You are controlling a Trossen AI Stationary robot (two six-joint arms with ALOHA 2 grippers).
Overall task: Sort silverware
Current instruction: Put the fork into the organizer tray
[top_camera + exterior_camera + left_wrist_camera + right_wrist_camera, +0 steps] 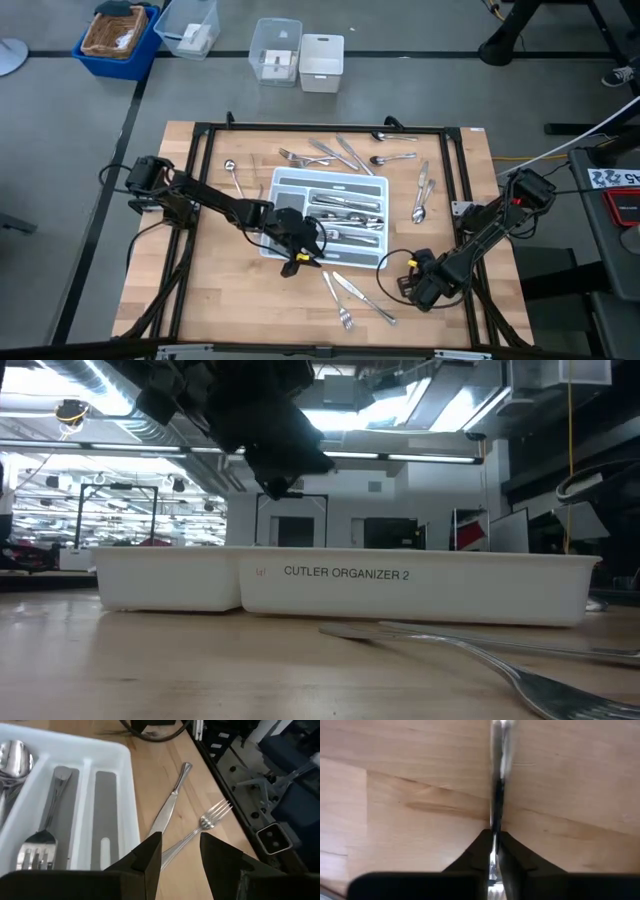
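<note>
right pincer [495,851] | lower right of high view, pressed on edge of a slim shiny silver metal utensil [498,780] over wooden table [410,770] | risk: thin pinch, may twist or slip on lift | left pincer [180,851] spread beside white plastic tray [122,780], above knife [170,810] and fork [210,820]; could snag its wall

Even overhead light, soft shadows; fork [560,685] blurred (low view foreground).

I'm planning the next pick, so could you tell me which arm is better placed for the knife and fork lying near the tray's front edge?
Probably the left: its open claw hovers right over the knife and fork, while the right claw is already shut on another piece.
</note>
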